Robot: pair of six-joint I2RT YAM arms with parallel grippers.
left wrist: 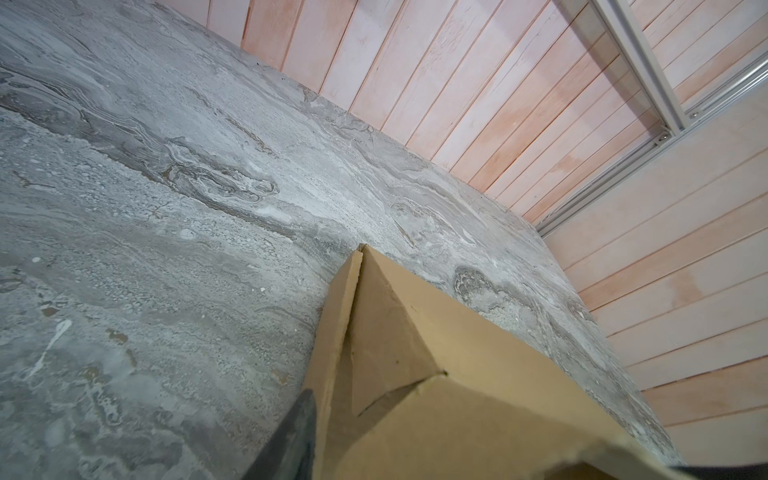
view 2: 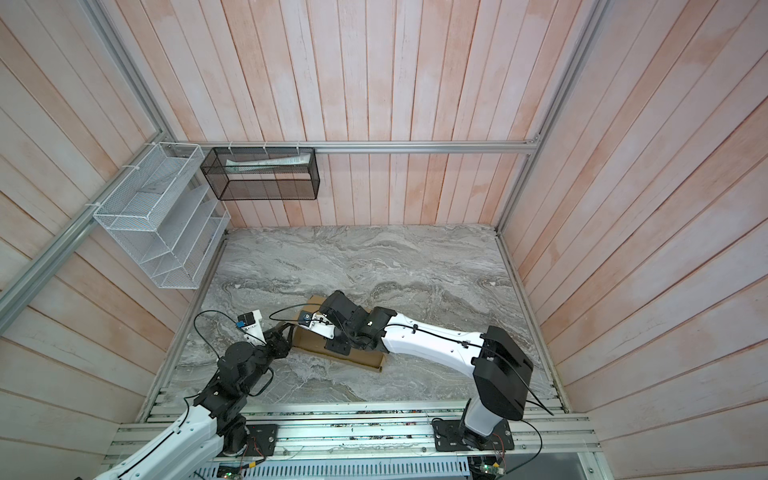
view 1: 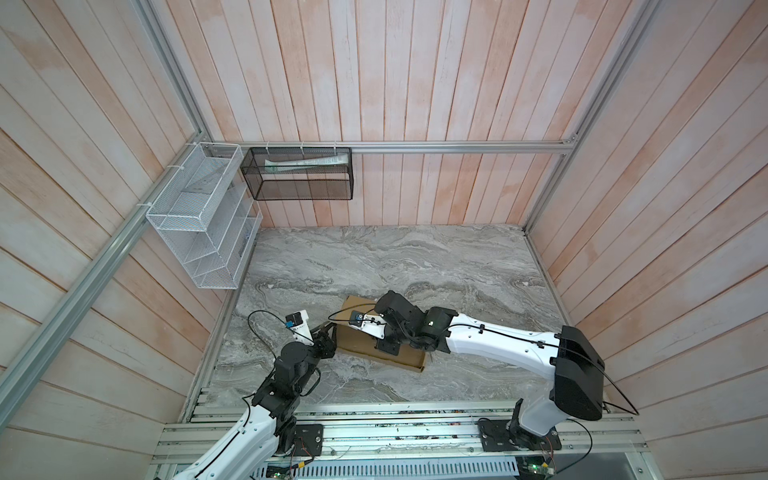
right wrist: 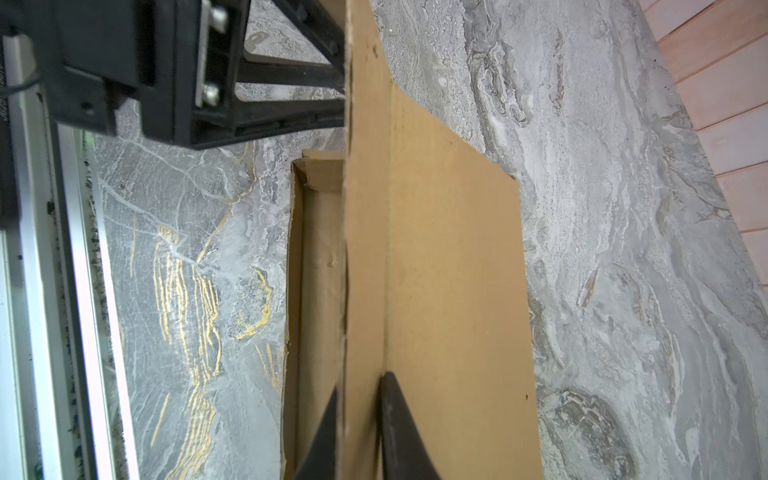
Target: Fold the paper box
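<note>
The tan paper box point(view 1: 357, 338) point(view 2: 309, 340) lies on the marble table between both arms, partly folded, with one wide flap raised. In the right wrist view my right gripper point(right wrist: 360, 415) is shut on that raised flap point(right wrist: 365, 249), one finger on each face, and the box's shallow tray point(right wrist: 320, 266) shows beside it. My left gripper point(view 1: 328, 332) point(view 2: 286, 330) stands at the box's left end. In the left wrist view its jaws are open point(left wrist: 494, 432) around a box corner point(left wrist: 395, 332), with one finger point(left wrist: 295, 432) along the outer wall. The right gripper point(view 1: 388, 347) sits over the box's middle.
A white wire rack point(view 1: 199, 220) hangs on the left wall. A black mesh basket point(view 1: 299, 174) holding a white tube hangs on the back wall. Aluminium rails point(view 1: 374, 432) carry both arm bases along the table's front edge. Wooden walls close in three sides.
</note>
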